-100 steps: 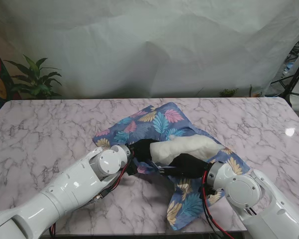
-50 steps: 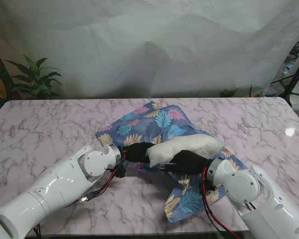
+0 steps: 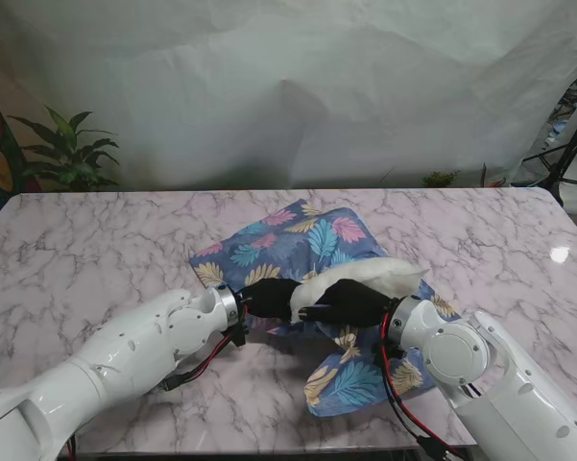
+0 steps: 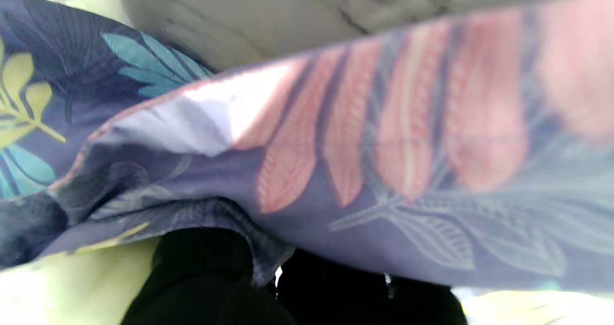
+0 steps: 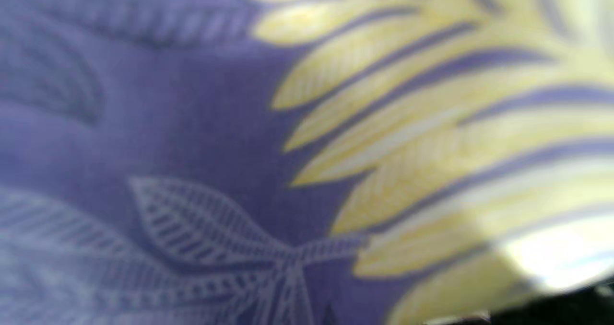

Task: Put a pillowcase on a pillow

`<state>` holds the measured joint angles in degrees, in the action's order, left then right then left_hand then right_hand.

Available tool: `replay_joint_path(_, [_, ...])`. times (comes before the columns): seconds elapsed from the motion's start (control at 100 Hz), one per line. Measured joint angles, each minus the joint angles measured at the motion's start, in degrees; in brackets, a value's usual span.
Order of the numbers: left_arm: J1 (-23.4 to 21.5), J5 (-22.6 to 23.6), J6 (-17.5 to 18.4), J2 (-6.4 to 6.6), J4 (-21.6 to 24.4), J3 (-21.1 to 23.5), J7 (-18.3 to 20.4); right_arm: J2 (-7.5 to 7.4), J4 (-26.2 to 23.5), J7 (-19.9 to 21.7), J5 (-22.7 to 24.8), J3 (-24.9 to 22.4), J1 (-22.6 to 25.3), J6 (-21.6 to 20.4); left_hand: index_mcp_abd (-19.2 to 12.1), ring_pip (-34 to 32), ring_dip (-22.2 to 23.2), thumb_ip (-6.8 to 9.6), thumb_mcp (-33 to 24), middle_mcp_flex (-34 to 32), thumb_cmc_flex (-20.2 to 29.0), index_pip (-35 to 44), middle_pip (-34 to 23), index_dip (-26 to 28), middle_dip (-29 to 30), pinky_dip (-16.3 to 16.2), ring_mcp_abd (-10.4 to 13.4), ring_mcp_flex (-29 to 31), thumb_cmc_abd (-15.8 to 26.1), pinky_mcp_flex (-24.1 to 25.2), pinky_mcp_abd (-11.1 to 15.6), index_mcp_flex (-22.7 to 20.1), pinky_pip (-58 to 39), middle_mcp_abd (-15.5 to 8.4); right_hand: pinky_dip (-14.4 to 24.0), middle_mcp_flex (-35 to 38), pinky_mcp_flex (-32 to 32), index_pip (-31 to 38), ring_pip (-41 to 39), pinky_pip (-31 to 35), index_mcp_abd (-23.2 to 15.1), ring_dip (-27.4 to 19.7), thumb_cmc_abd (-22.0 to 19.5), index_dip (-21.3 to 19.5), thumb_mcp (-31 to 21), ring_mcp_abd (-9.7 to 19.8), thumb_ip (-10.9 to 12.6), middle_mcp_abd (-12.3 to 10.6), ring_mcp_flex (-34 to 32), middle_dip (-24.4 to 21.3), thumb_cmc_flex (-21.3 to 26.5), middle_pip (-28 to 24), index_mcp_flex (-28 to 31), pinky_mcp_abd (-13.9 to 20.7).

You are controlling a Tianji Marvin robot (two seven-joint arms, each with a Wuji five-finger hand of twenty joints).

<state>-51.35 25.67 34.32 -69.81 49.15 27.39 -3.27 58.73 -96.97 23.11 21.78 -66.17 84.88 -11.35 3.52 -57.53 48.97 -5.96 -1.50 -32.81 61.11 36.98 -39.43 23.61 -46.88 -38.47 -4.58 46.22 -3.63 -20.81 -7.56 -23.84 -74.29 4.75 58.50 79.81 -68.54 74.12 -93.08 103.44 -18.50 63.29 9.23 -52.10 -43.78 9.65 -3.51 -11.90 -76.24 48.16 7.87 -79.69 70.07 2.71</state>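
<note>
At the near edge of the floral pillowcase, the left hand sits just below the centre of the stand view, its black fingers closing on a fold of the cloth beside the white pillow. The left wrist view shows those fingers tucked under the hem of the pillowcase. The right hand lies against the pillow's near side with its fingers curled around pillow and cloth; it appears to clasp both, though the right wrist view is filled by blurred leaf-print fabric and confirms little.

Compared with the earlier frames, both hands have drawn closer together, now almost touching, and the pillowcase has barely moved on the marble table, with its lower flap lying short of the table's near edge. The pillow sits slightly higher and more to the right of centre.

Both forearms rise from the lower corners and converge at mid-frame, the left hand near the table top and the right hand higher.
</note>
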Motion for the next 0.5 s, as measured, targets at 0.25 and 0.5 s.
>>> replay_joint_path(0.25, [1.6,3.3,-7.5,2.06,6.7,-3.1,3.6,0.15,0.1,0.0,-1.8,0.3,-0.5,0.7,0.6,-17.2,0.8,0.09,-0.9,-6.4,-1.9,1.3,-6.9,0.9,-0.6,0.4,6.4,16.0,1.4,-12.6,0.2,-0.7,-13.9,-0.4,-0.1,0.0,-0.3,0.0,0.0,0.0,-0.7,-0.1,0.0,0.0,0.8,0.1,0.0,-0.2,0.0,0.0,0.0,0.0,0.8,0.0])
replay_joint_path(0.5, [6.9,3.9,-8.6,2.54,8.4,-10.2,9.0,0.75,0.9,-3.9,-2.2,1.1,-0.5,0.9,0.9,-21.2,0.1,6.09,-9.3,-10.0,-9.8,2.4,-8.4,1.4,-2.3,3.0,10.7,22.5,1.4,-19.1,0.3,-0.8,-18.1,-1.5,-1.0,0.0,-0.7,0.0,0.0,0.0,-0.7,-0.9,0.0,0.0,1.7,0.1,0.0,-0.2,0.0,0.0,0.0,-0.1,1.1,0.0])
